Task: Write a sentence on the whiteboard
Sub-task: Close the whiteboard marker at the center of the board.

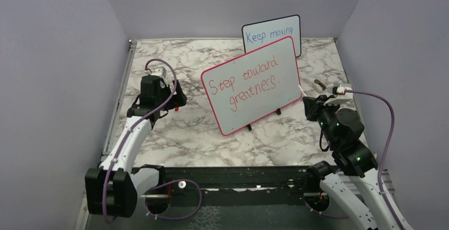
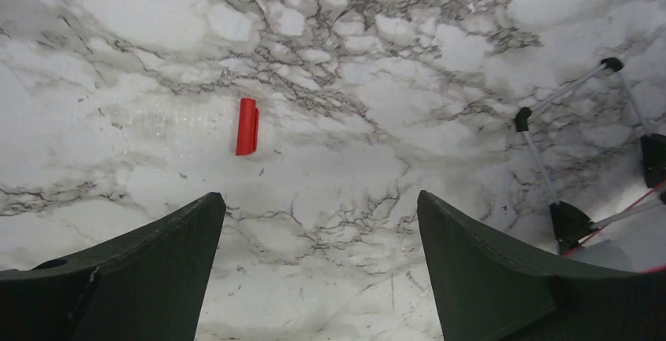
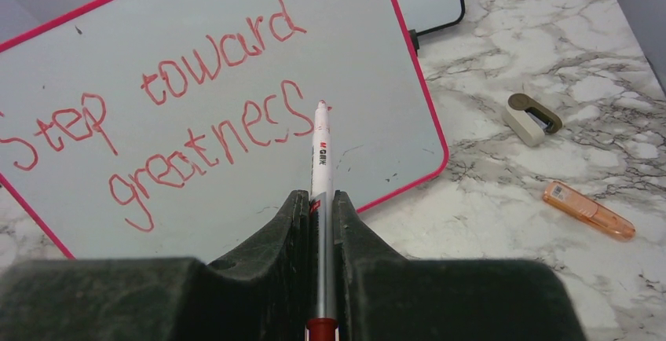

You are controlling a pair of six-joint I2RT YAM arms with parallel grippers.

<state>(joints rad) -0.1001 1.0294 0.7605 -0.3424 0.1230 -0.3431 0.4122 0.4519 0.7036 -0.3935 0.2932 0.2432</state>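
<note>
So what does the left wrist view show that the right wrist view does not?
Only left wrist: a red cap lying on the table, beyond the open left gripper. Only right wrist: the right gripper shut on a marker, its tip by the sentence, plus an orange pen and a beige object. Both: the marble table, and probably the whiteboard, since the left wrist shows black feet at its right edge.
</note>
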